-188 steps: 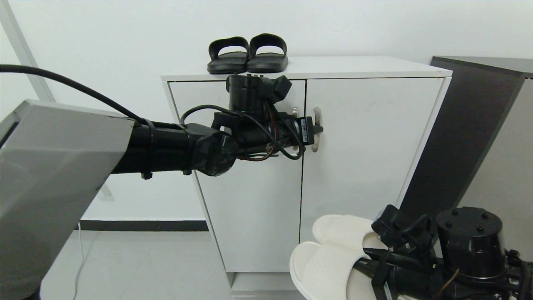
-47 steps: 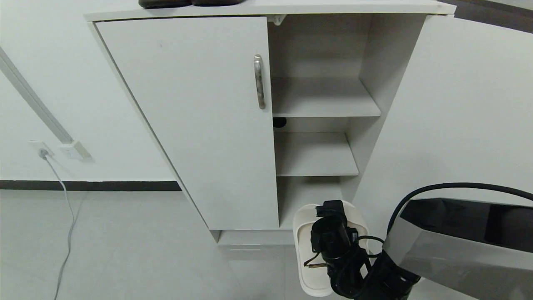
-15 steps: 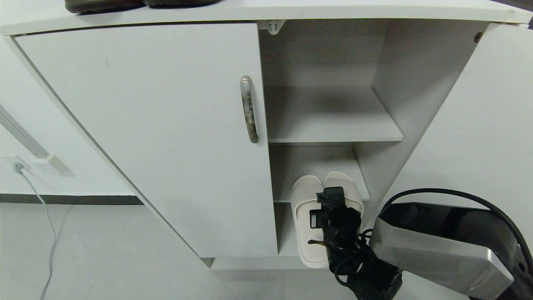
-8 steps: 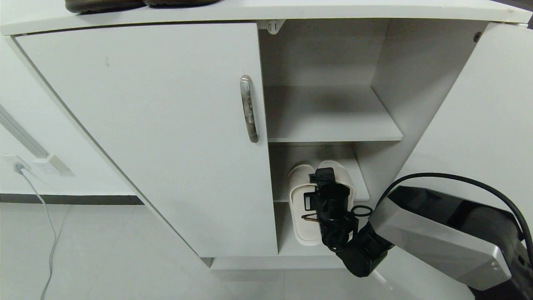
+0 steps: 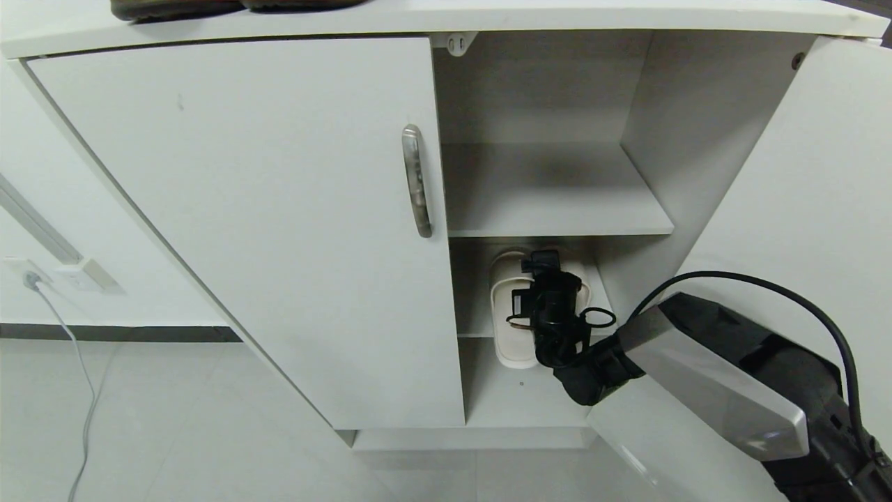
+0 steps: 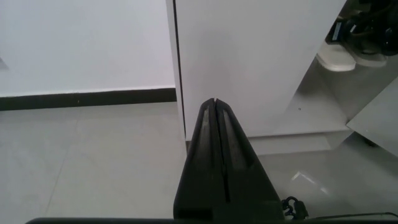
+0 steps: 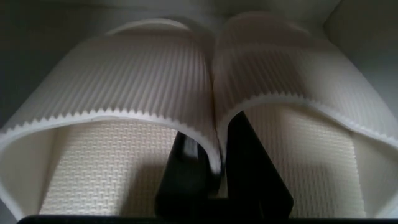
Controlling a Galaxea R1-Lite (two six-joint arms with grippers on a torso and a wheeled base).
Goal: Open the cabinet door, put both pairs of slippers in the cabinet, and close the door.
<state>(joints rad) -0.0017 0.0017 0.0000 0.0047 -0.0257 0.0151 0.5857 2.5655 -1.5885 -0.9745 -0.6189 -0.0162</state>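
Note:
The white cabinet (image 5: 230, 209) has its right door (image 5: 801, 174) swung open and its left door shut. My right gripper (image 5: 538, 268) reaches into the open half at the middle shelf (image 5: 603, 307). It is shut on the pair of white slippers (image 5: 507, 314), pinching the two inner strap edges together (image 7: 214, 146). The slippers' toes point into the cabinet and their heels stick out past the shelf's front edge. A pair of black slippers (image 5: 174, 7) lies on the cabinet top. My left gripper (image 6: 214, 102) hangs shut and holding nothing, back from the cabinet and out of the head camera's view.
The upper shelf (image 5: 557, 195) and the bottom compartment (image 5: 516, 397) hold nothing. A metal handle (image 5: 416, 181) sits on the closed left door. A cable (image 5: 77, 390) runs down the wall to the floor at the left.
My right arm has carried the white slippers into the cabinet, onto the middle shelf. Earlier the right door was opened and the camera came closer.

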